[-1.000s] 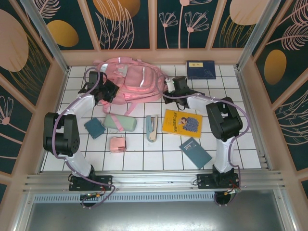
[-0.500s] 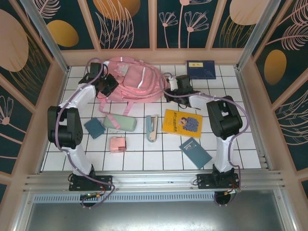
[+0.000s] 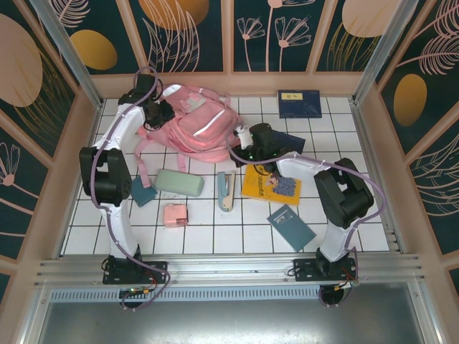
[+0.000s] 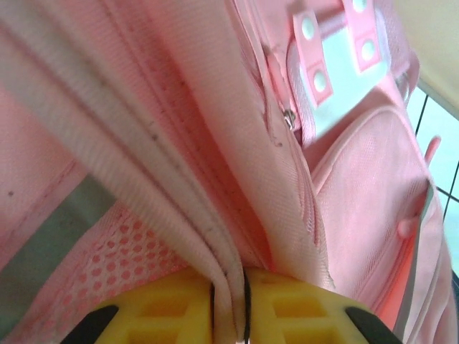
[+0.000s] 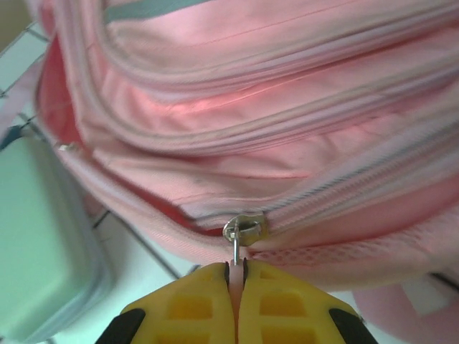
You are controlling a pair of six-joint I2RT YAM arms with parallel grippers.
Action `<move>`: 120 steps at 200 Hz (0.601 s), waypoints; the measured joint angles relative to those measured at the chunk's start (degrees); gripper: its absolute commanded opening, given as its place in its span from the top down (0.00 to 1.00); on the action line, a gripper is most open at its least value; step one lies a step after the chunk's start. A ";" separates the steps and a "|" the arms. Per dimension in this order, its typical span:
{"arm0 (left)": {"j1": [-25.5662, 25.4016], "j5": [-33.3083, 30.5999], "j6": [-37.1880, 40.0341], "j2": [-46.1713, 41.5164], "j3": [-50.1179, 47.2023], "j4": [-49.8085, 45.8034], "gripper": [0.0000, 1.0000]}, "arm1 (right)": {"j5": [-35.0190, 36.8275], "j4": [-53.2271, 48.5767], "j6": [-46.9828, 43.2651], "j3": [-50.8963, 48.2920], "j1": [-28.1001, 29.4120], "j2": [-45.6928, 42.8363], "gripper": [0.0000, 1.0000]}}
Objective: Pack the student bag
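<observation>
Right gripper pinches zipper pull of the student bag.

The yellow book and navy book carry print too small to read.

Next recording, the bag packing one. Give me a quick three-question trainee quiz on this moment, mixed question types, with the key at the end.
1. Fill in: the stapler lies between the green pencil case and the ___ book.
2. The right jaws are pinching: A the stapler, B the zipper pull of the backpack, C the pencil case?
3. True or false: the backpack lies at the near edge of the table.

Key: 1 yellow book; 2 B; 3 false.
</observation>
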 measured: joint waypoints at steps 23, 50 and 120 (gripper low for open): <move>0.07 -0.92 2.49 3.37 6.67 -2.73 0.61 | -0.20 -0.04 1.90 0.07 4.46 -0.04 1.00; 0.07 -3.10 2.93 4.72 10.47 -4.42 0.41 | -0.24 -1.40 4.44 2.86 8.46 0.72 1.00; 1.27 -8.07 -4.87 -10.62 -11.10 1.49 0.17 | -4.13 -1.38 12.20 12.74 11.61 9.60 1.00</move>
